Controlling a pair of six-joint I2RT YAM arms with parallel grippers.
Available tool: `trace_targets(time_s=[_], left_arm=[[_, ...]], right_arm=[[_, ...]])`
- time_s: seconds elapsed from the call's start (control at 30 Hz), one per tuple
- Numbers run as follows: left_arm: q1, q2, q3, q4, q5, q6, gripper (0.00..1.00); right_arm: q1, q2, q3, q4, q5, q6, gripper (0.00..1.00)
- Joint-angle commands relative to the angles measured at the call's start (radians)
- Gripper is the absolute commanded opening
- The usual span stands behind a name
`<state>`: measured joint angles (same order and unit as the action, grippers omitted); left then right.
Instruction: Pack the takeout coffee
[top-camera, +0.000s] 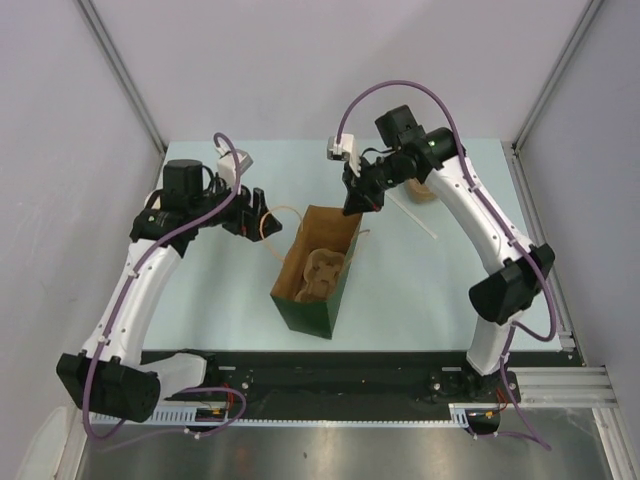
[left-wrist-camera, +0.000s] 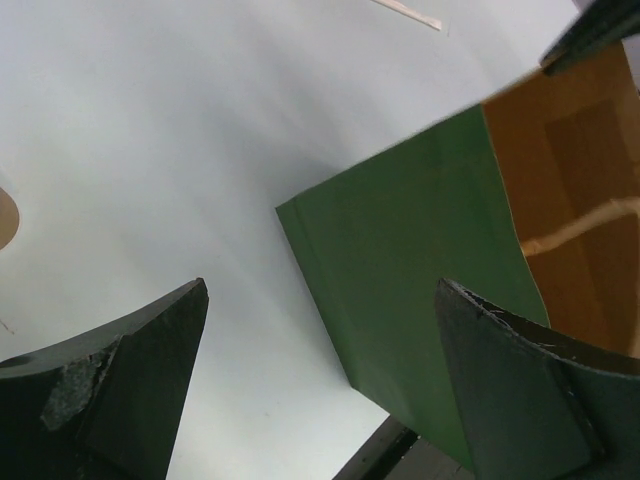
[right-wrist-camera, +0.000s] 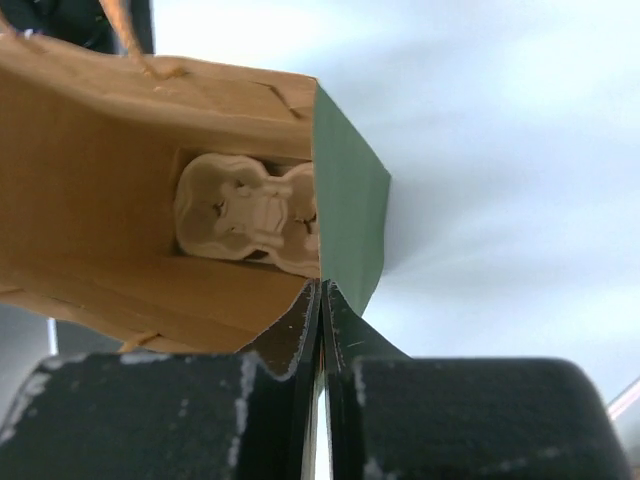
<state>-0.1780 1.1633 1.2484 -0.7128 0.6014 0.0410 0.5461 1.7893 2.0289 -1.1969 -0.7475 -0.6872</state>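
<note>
Right gripper (right-wrist-camera: 320, 300) pinches the rim of the paper bag (top-camera: 310, 318), fingers closed.
Takeout coffee (top-camera: 422, 192) stands behind the left arm, half hidden, outside the bag; left gripper (left-wrist-camera: 322, 290) gapes empty alongside.

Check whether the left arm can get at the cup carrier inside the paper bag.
Probably yes: the paper bag stands open-mouthed, the right gripper pinching its rim, and nothing covers the cup carrier.

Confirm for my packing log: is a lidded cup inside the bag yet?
No; looking into the paper bag, only a pale pulp cup carrier lies at its bottom.
</note>
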Motion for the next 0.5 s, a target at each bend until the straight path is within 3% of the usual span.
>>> trace_targets(time_s=[0.0, 0.23, 0.27, 0.4, 0.47], left_arm=[[0.008, 0.012, -0.014, 0.059, 0.023, -0.033, 0.99], [0.078, 0.102, 0.095, -0.002, -0.018, -0.023, 1.00], [0.087, 0.146, 0.123, -0.035, -0.075, 0.012, 1.00], [0.107, 0.302, 0.307, -0.131, -0.208, 0.105, 0.99], [0.118, 0.387, 0.434, -0.201, -0.261, 0.129, 1.00]], right_arm=[[-0.034, 0.088, 0.135, -0.042, -0.065, -0.057, 0.06], [-0.051, 0.186, 0.263, -0.078, -0.070, -0.112, 0.18], [-0.051, 0.193, 0.270, -0.078, -0.063, -0.113, 0.22], [-0.055, 0.220, 0.309, -0.078, -0.044, -0.100, 0.51], [-0.060, 0.228, 0.326, -0.079, -0.032, -0.084, 0.58]])
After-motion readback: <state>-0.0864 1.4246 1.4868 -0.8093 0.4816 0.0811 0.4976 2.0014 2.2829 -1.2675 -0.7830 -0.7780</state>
